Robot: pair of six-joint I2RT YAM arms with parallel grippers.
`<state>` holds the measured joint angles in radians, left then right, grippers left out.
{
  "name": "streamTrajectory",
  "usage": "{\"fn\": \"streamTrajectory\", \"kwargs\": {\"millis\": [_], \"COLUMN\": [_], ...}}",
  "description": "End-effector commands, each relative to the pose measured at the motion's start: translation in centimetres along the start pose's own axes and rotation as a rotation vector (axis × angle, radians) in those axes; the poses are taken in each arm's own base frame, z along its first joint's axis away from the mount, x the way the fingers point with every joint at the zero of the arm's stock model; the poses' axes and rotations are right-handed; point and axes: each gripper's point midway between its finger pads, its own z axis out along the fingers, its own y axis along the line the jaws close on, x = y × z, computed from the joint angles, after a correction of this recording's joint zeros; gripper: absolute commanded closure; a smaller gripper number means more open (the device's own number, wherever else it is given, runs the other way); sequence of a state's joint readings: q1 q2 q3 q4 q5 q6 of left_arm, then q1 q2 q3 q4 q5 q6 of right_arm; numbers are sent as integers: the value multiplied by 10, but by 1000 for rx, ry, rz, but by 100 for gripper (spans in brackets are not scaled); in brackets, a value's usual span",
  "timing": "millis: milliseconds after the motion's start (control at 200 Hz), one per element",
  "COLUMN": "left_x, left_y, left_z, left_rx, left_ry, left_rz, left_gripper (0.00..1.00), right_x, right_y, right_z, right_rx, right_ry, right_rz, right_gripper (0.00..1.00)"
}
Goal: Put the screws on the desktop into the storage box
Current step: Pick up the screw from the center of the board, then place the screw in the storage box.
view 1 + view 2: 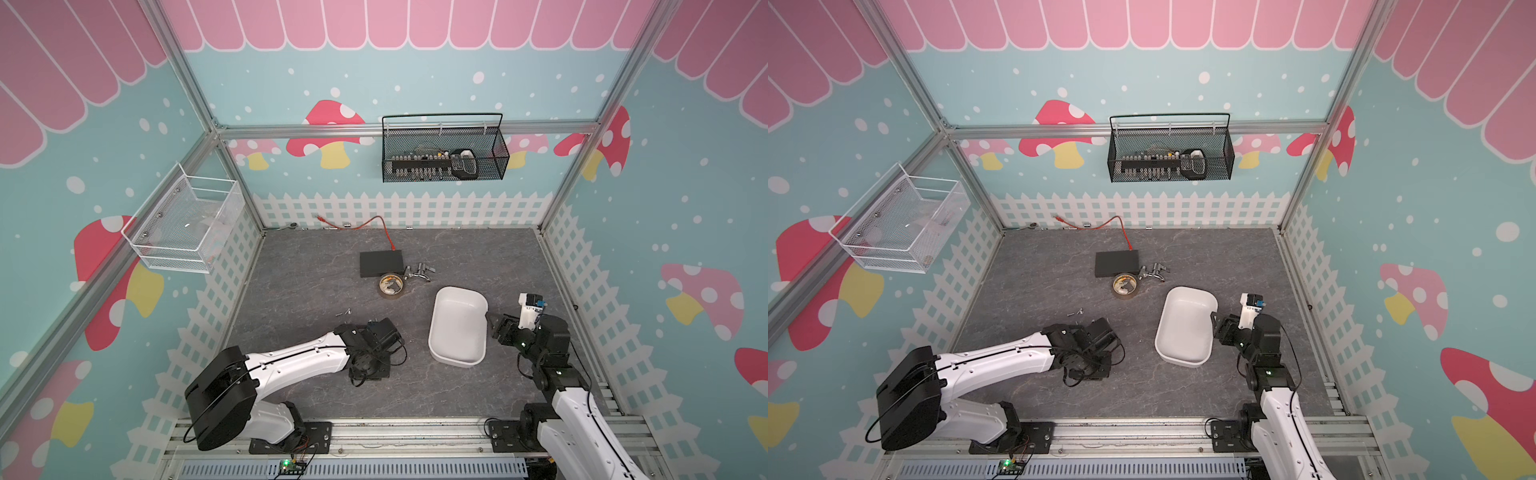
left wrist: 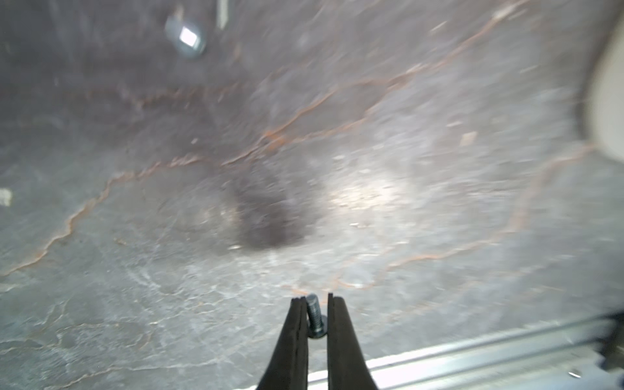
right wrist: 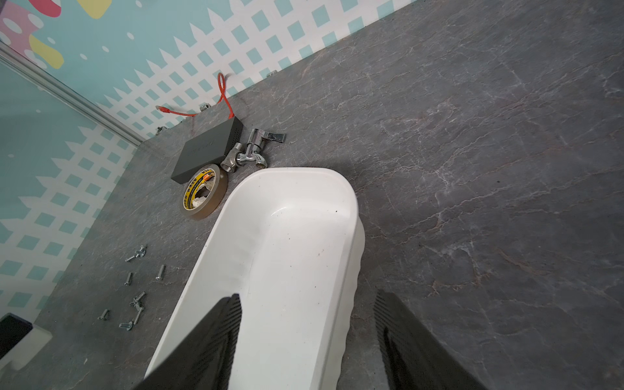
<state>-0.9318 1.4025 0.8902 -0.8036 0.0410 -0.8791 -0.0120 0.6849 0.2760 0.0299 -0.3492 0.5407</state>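
Black fingers of the left hand (image 2: 316,297) pinch a small silver screw (image 2: 314,315) between their tips, over the grey stone-patterned bench (image 2: 371,135); this wrist view is blurred. Loose screws (image 3: 160,272) lie scattered on the bench beside the white storage box (image 3: 290,216), on its side toward the left arm. Right hand (image 3: 307,295) is released, its fingers spread wide astride one wall of the box, one finger over the inside and one outside. Beyond the box sit a roll of tape (image 3: 202,192), a chrome tap (image 3: 251,152) and a flat black case (image 3: 206,148), close together.
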Motion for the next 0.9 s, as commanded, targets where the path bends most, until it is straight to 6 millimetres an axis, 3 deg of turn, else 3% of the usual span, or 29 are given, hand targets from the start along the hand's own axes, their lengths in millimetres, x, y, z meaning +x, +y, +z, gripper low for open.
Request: {"fn": "streamTrajectory", "kwargs": {"millis": [0,135,225,360,465,640,695,761,891], "left_x": [-29,-63,-85,-109,-120,-134,-137,-140,-146], "left_y": [-43,-102,-141,-190,-213,-214,-214,-211,-195], "left_z": [-29,-58,-62,-40,-11,22,23,19,-3], "left_rx": [118,246,293,331,327,232,218,209,174], "left_ry": [-77,-139,-149,-117,-75,-66,-72,-89,-152], "left_rz": [50,111,158,220,247,267,277,286,292], "left_gripper": [100,100,100,100,100,100,85,59,38], "right_x": [3,4,3,5,5,5,6,7,6], "right_y": [1,0,0,-3,-3,-6,-6,-7,-6], "right_z": [1,1,1,1,2,3,3,4,5], "right_rx": [-8,-5,-4,8,9,22,24,26,26], "right_ry": [-2,-2,-2,2,3,8,11,18,27], "right_rz": [2,3,3,3,-1,-1,-2,-1,-10], "right_gripper": [30,30,30,30,30,30,30,30,28]}}
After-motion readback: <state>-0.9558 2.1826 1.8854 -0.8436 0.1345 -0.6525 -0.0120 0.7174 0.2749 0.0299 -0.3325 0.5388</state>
